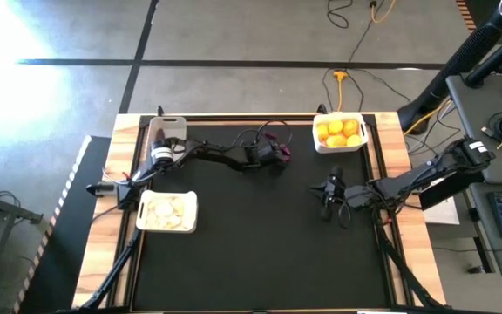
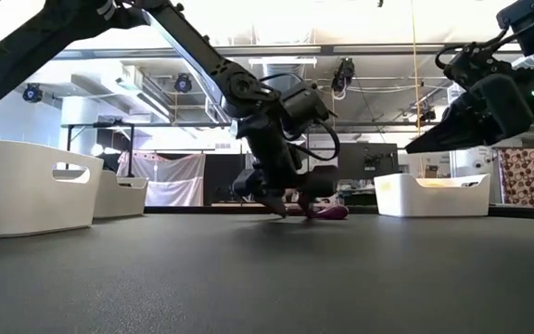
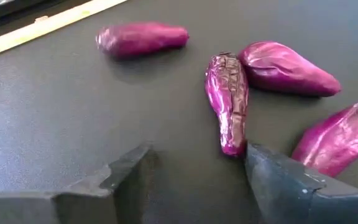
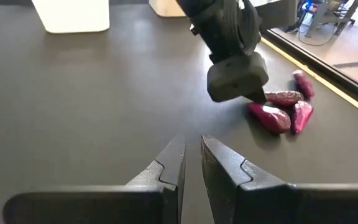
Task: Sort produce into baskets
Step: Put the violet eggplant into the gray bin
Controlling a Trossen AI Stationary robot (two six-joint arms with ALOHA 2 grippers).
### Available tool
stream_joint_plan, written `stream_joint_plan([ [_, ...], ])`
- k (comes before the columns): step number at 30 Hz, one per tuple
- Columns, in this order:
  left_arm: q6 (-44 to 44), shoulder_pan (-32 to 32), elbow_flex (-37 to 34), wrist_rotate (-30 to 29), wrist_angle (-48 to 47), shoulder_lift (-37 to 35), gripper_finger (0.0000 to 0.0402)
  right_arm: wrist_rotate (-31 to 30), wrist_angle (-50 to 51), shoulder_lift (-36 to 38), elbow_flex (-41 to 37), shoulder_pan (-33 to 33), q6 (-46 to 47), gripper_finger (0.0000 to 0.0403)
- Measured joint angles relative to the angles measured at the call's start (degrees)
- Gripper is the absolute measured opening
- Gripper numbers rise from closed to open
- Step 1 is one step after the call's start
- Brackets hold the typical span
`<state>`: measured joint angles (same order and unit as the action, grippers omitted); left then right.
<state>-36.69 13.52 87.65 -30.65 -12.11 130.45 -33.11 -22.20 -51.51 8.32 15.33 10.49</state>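
**Left arm down among the eggplants, right arm waiting at the side**

The black table mat (image 1: 260, 253) fills most of the wooden tabletop. From where I stand, the left arm reaches across the far half of it, and the left gripper (image 3: 194, 171) is down at the mat beside a cluster of purple eggplant pieces (image 1: 282, 153). Its fingers (image 3: 278, 180) are spread apart, empty, with one tip just beside the end of a wrinkled eggplant (image 3: 227, 99) that lies flat on the mat. Three more purple pieces lie around it, one off on its own nearer the wooden edge.

The right arm comes in from the right side, and the right gripper (image 4: 191, 168) hangs over the mat, well apart from the eggplants, its fingers pressed nearly together and holding nothing.

Three baskets stand at the mat's edges. The white basket of citrus (image 1: 364, 139) is at the far right corner, filled with yellow and orange fruit (image 1: 338, 131). The white basket of bulbs (image 1: 193, 209) sits at the left edge, holding whitish garlic-like pieces (image 1: 166, 209). The narrower greyish basket (image 1: 169, 123) is at the far left corner; I cannot make out its contents.
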Motion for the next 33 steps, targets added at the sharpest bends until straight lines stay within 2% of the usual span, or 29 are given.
stream_joint_plan([
  [7,2.4,-0.5,-0.3,2.4,1.1,-0.9,0.0152,0.0,0.0,-0.7,0.3,0.0,-0.1,0.0043],
  [12,6.9,-1.3,-0.4,6.4,0.4,-4.5,0.0127,0.0,0.2,-1.1,0.3,0.0,-0.3,0.0043],
  [16,15.0,-2.2,-0.3,8.8,3.1,-6.0,0.0126,0.0,0.1,-1.1,0.3,0.0,-0.7,0.0043],
  [18,21.9,-2.6,-0.3,11.7,5.5,-6.0,0.0126,0.0,0.1,-1.1,0.3,0.0,-0.7,0.0043],
  [20,25.1,-2.9,-0.3,13.8,7.9,-5.6,0.0126,0.0,0.1,-1.1,0.3,0.0,-0.7,0.0043],
  [26,25.3,-2.1,-0.3,12.8,10.0,-3.6,0.0135,0.0,-0.8,-1.1,0.3,0.0,-1.3,0.0043],
  [33,25.5,-2.0,-0.3,12.8,13.9,-2.3,0.0198,0.0,-0.9,-1.1,0.3,0.0,-1.5,0.0043],
])
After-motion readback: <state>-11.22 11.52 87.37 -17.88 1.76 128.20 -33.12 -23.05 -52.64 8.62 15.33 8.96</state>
